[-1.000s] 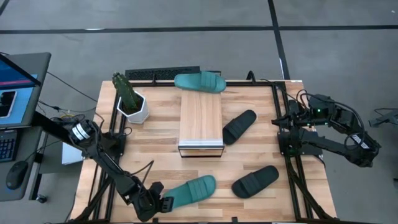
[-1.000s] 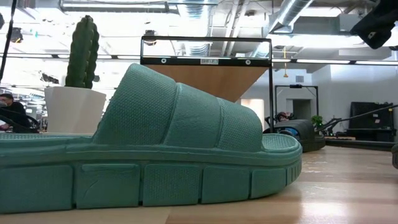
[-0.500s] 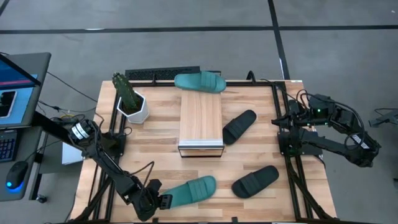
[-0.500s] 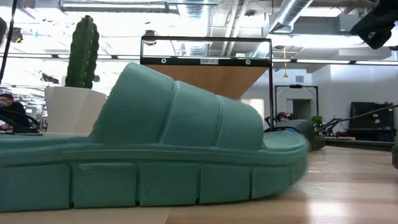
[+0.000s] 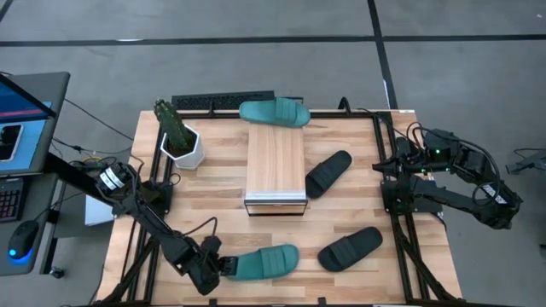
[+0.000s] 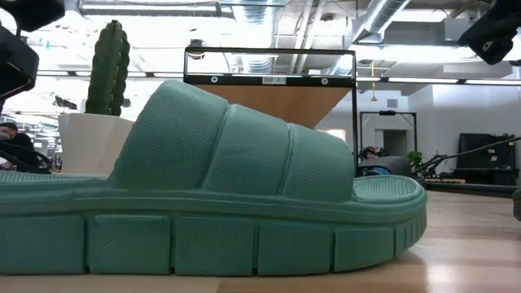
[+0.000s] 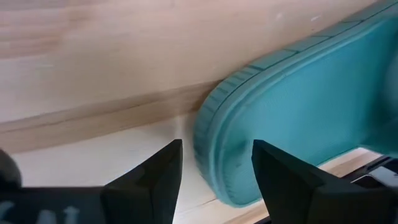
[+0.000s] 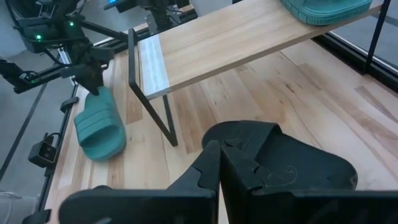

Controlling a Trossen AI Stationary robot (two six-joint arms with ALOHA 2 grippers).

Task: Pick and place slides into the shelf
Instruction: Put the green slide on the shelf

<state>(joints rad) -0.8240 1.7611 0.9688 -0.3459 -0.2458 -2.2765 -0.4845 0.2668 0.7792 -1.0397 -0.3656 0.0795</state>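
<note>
A teal slide lies flat on its sole near the table's near edge and fills the low view. My left gripper is open at its heel end; one finger stands over the footbed, the other beside the rim over bare table. A second teal slide rests on the far end of the shelf. Two black slides lie on the table right of the shelf. My right gripper is shut and waits at the table's right edge. My left gripper stands open about the teal slide's heel end, slanting down from the table's left side. I cannot tell whether a finger touches the rim. The slide lies flat on the table.
A potted cactus stands at the far left of the table, left of the shelf. Black frame rails run along the left and right sides. There is bare wood between the shelf's near end and the near slides.
My left gripper has moved a little toward the far edge, staying open. The near teal slide has turned on the table: its toe end has swung toward the near edge, and the slide now lies almost parallel to that edge, shifted slightly right.
</note>
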